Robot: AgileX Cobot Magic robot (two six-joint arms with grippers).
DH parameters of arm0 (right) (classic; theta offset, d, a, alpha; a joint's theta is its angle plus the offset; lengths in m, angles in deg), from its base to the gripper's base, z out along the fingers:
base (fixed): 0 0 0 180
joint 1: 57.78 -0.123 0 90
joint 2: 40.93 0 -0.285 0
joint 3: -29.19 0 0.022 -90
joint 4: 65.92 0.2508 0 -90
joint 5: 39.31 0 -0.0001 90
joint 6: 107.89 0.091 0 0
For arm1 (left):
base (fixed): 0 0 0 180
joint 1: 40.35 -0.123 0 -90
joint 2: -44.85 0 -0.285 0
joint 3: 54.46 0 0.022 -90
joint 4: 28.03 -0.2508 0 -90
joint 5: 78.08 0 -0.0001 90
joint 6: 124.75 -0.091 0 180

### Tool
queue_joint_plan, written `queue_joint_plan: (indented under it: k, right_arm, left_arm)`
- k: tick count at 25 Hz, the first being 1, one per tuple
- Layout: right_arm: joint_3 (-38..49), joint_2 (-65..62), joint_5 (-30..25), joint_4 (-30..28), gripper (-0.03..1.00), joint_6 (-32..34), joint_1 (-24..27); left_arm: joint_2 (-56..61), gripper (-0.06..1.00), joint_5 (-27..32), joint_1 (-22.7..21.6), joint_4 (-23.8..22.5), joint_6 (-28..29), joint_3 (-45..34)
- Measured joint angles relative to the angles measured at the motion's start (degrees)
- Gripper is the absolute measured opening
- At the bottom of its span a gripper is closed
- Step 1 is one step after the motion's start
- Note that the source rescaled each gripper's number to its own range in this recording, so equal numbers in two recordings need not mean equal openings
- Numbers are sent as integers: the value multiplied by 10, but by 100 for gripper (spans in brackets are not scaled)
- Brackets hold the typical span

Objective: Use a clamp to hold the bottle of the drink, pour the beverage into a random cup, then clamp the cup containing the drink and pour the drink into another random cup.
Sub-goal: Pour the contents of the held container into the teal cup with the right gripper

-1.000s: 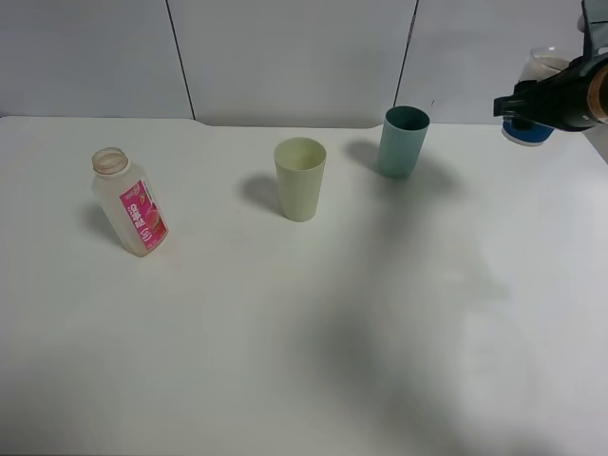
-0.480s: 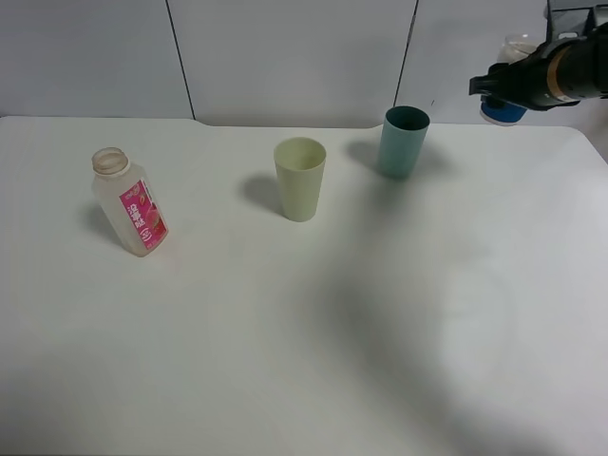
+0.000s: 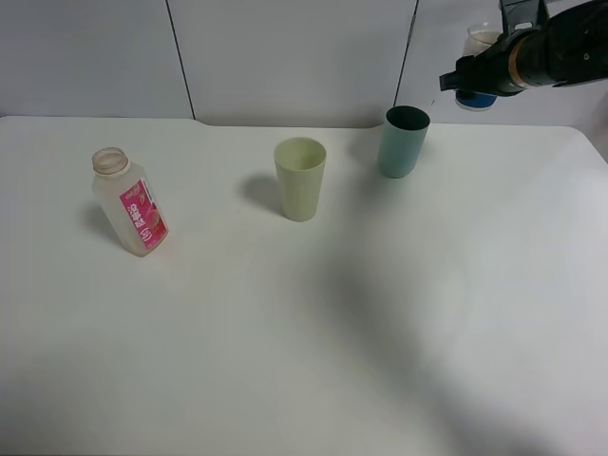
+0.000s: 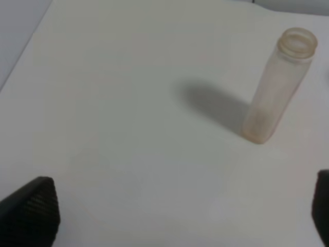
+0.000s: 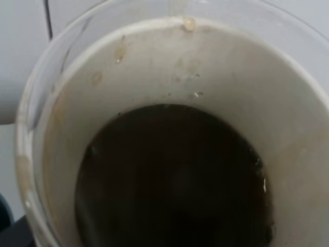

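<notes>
The bottle (image 3: pixel 130 202) stands open-necked on the table's left, pink label facing front; the left wrist view shows the bottle (image 4: pixel 277 85) empty. My left gripper (image 4: pixel 177 221) hangs open some way back from it, with only its dark fingertips (image 4: pixel 31 216) showing. High at the far right, my right gripper (image 3: pixel 472 76) is shut on the blue-banded whitish cup (image 3: pixel 478 43), held in the air above and right of the teal cup (image 3: pixel 404 141). The dark brown beverage (image 5: pixel 175 180) fills the bottom of the held cup (image 5: pixel 154 62).
A pale yellow-green cup (image 3: pixel 300 179) stands upright left of the teal cup, mid-table. The white table (image 3: pixel 304 332) stretches wide in front of the cups. A grey panelled wall (image 3: pixel 285 47) rises behind the far edge.
My right gripper has carried the blue-banded cup to the left, closer to the teal cup. The bottle and both standing cups have not moved.
</notes>
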Motion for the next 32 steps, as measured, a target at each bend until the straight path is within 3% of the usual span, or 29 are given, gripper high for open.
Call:
queue_joint_plan:
  k: [16,26,32]
  right_arm:
    - [-42,45,-54,0,0,-58,-45]
    - [-46,69,-84,1,0,-158,-63]
    - [-47,69,-93,1,0,-184,-70]
  left_arm:
    - [0,100,0,0,0,0,0]
    - [0,100,0,0,0,0,0]
    - [0,100,0,0,0,0,0]
